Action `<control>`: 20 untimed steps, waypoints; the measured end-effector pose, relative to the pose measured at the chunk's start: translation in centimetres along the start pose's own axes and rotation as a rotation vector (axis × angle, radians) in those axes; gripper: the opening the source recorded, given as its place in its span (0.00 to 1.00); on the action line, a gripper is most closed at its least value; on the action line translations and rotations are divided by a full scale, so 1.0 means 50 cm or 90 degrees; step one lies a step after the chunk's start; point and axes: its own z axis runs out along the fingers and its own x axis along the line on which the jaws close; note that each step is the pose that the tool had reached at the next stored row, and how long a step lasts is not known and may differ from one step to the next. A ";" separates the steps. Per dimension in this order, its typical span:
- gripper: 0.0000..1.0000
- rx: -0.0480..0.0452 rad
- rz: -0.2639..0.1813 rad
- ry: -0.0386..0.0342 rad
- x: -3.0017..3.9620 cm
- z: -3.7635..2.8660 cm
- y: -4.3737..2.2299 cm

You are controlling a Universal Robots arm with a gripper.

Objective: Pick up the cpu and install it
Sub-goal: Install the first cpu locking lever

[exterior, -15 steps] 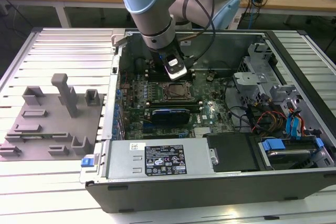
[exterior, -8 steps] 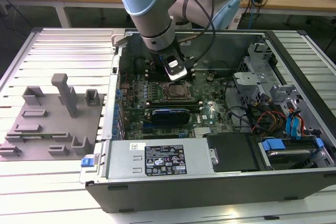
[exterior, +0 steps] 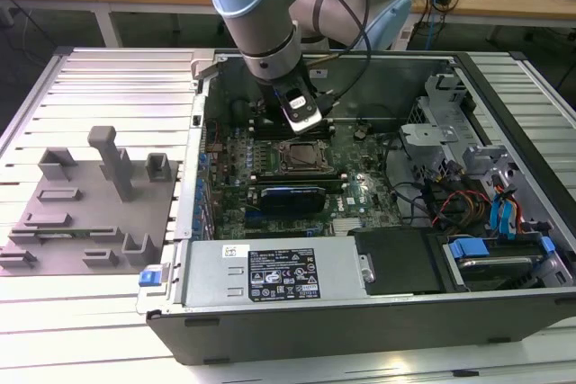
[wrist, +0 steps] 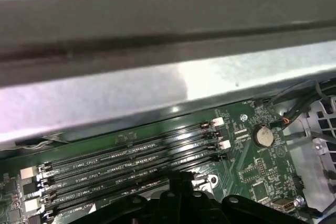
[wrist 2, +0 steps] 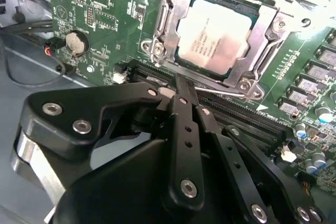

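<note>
So the cpu (wrist 2: 219, 38) is already sitting flat in the socket (wrist 2: 173, 11), just ahead of the gripper (wrist 2: 184, 85) and a bit below its tips. In the second wrist view the gripper's fingers look pressed together with nothing between them. It's square, so no real long axis, and the gripper hangs close above the socket's near edge.

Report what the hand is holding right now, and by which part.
Nothing is held. The hand is shut with nothing between its fingers; the cpu sits in the socket frame, apart from it.
</note>
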 end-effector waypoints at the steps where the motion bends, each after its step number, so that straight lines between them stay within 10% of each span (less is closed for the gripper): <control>1: 0.11 0.0001 0.000 0.0000 0.002 0.000 0.000; 20: 0.11 0.0064 0.000 -0.0066 0.020 0.015 0.003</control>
